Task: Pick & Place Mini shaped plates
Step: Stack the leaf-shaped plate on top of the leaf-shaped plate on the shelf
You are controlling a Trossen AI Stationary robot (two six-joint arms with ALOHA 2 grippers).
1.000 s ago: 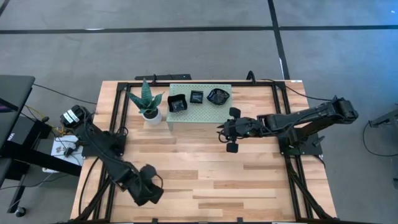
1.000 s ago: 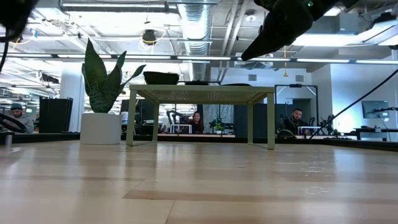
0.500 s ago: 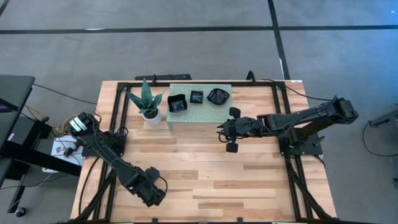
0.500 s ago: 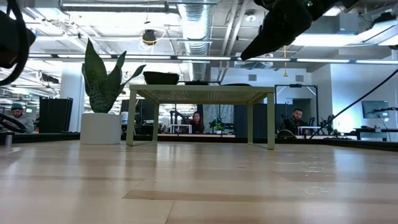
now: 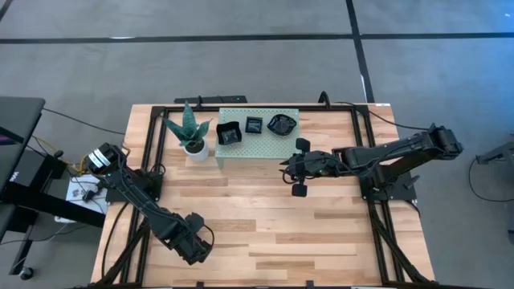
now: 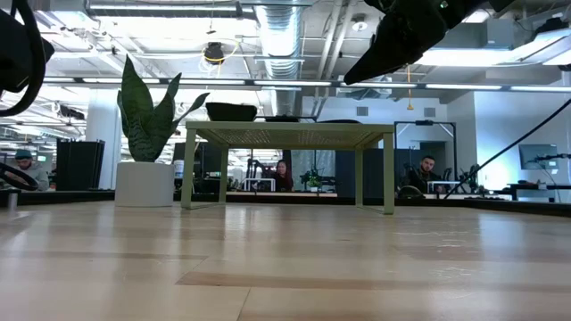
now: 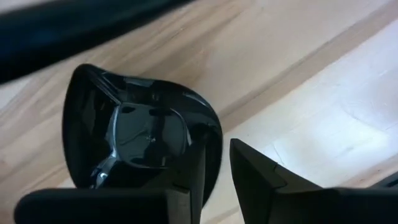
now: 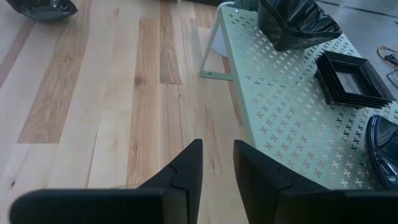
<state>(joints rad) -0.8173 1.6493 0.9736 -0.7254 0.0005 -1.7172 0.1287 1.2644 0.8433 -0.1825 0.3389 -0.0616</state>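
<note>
Three mini shaped plates [image 5: 254,126] on the stand [image 5: 259,146] near the tabletop's far edge, one with its rim between the left gripper's parted fingers; glossy, rigid, probably slippery; right gripper [image 8: 217,155] empty, parted.

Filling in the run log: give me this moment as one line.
left end effector: parted around plate rim, near table front | right end effector: empty, above table beside stand | three plates on stand
</note>
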